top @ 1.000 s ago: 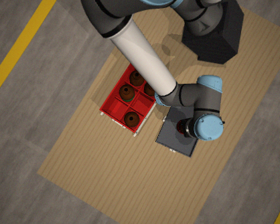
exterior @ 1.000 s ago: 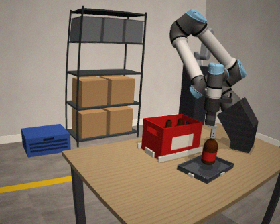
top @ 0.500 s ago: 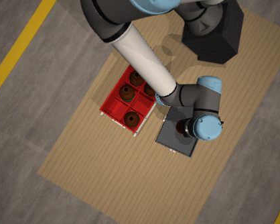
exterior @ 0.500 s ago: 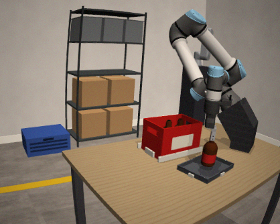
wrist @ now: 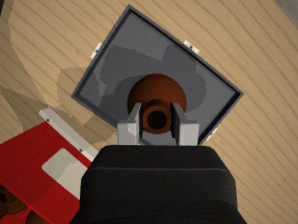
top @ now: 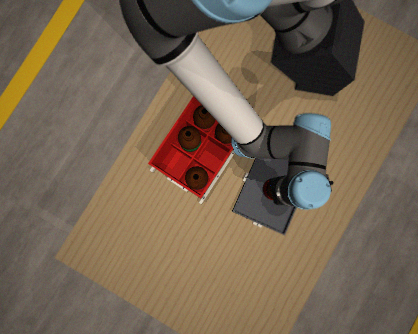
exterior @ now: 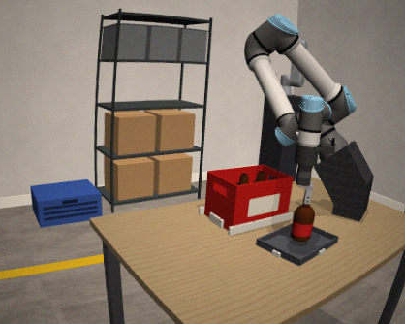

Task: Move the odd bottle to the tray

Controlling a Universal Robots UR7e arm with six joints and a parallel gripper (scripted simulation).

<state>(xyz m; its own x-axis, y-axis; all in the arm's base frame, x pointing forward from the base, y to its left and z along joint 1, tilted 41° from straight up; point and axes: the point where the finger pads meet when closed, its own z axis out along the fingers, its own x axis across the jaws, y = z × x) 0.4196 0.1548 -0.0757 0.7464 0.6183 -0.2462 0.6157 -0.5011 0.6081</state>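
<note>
A brown bottle with a red label [exterior: 302, 223] stands upright on the dark grey tray [exterior: 297, 243], right of the crate. My gripper [exterior: 307, 198] is shut on its neck from above. In the wrist view the fingers clamp the bottle's neck [wrist: 157, 117] over the tray [wrist: 156, 78]. The red crate [top: 193, 149] holds several brown bottles; one [top: 189, 138] has a green label, another [top: 196, 177] stands in the near cell. The arm hides part of the crate from above.
The crate [exterior: 248, 195] and tray stand close together on the wooden table. The robot's dark base [exterior: 343, 179] stands at the table's back right. A shelf with boxes [exterior: 149, 141] and a blue case [exterior: 66, 202] stand behind the table.
</note>
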